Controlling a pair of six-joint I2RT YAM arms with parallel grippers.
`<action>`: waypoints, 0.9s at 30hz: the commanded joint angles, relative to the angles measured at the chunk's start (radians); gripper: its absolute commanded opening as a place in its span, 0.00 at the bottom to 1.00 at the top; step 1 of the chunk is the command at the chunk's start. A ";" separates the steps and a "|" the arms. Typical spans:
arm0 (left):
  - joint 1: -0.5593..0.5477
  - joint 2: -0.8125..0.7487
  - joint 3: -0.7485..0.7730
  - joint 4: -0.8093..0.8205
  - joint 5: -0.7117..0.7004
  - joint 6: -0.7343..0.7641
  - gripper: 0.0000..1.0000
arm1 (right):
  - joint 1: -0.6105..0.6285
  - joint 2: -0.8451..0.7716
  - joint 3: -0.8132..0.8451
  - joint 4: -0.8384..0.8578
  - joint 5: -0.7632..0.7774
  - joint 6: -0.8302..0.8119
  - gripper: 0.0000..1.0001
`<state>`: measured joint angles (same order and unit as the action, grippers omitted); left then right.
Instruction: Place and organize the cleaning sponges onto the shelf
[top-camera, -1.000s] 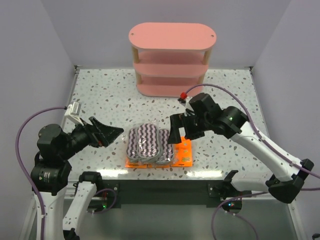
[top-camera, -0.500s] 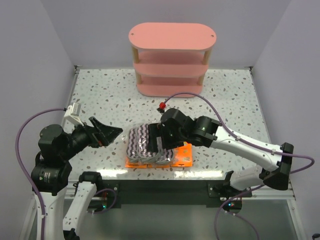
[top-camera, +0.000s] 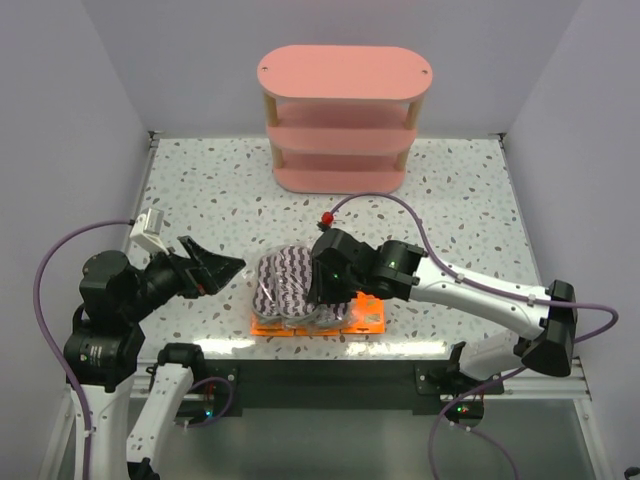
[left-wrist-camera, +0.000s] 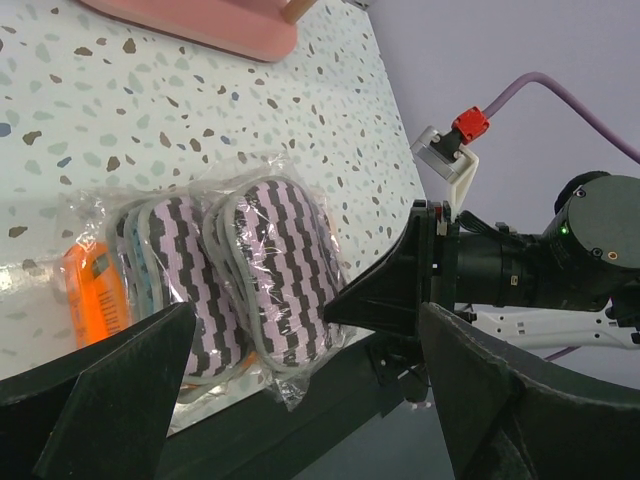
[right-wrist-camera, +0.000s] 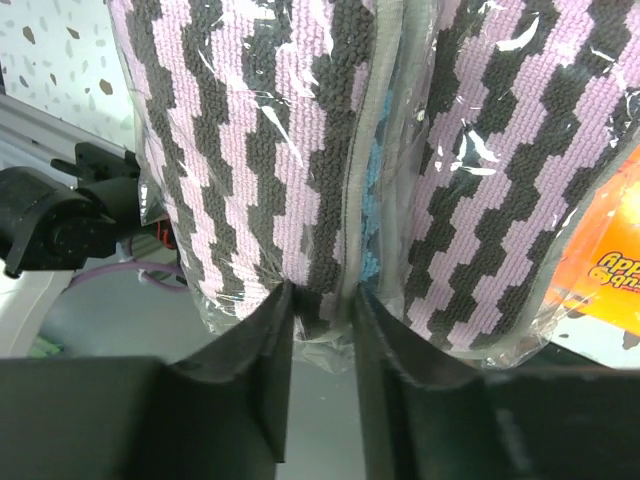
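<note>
The zigzag cleaning sponges (top-camera: 283, 285) lie wrapped in clear film, stacked side by side on flat orange packets (top-camera: 366, 316) near the table's front edge. My right gripper (top-camera: 318, 290) reaches in from the right, its jaws pinched on the edge of a zigzag pack (right-wrist-camera: 250, 150), beside a second pack (right-wrist-camera: 500, 150); the right gripper (right-wrist-camera: 322, 300) has that edge between its fingers. My left gripper (top-camera: 216, 268) hovers open just left of the pile, apart from it; the left gripper (left-wrist-camera: 308, 340) holds nothing. The pink shelf (top-camera: 342, 120) stands at the back.
The speckled table (top-camera: 200, 190) stretches between the pile and the shelf. An orange packet (left-wrist-camera: 95, 295) peeks out from under the packs. The dark front rail (top-camera: 320, 350) runs just below the pile. Purple walls close in on both sides.
My right arm swung left and down onto the pile, and its jaws went from wide open to pinched on a zigzag pack's edge. The left arm stayed put.
</note>
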<state>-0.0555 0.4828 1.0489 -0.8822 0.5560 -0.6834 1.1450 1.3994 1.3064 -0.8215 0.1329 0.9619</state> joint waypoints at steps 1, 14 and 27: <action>-0.003 -0.001 -0.004 -0.001 -0.001 0.027 1.00 | -0.002 -0.036 -0.032 0.001 0.039 0.014 0.26; -0.003 0.014 0.014 0.014 0.015 0.027 1.00 | -0.074 -0.189 0.102 -0.022 -0.039 -0.037 0.00; -0.003 0.042 0.022 0.043 0.036 0.018 1.00 | -0.715 0.195 1.014 -0.250 -0.453 -0.308 0.00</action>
<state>-0.0555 0.5079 1.0489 -0.8772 0.5648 -0.6834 0.5224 1.4689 2.0567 -1.0100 -0.1539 0.7525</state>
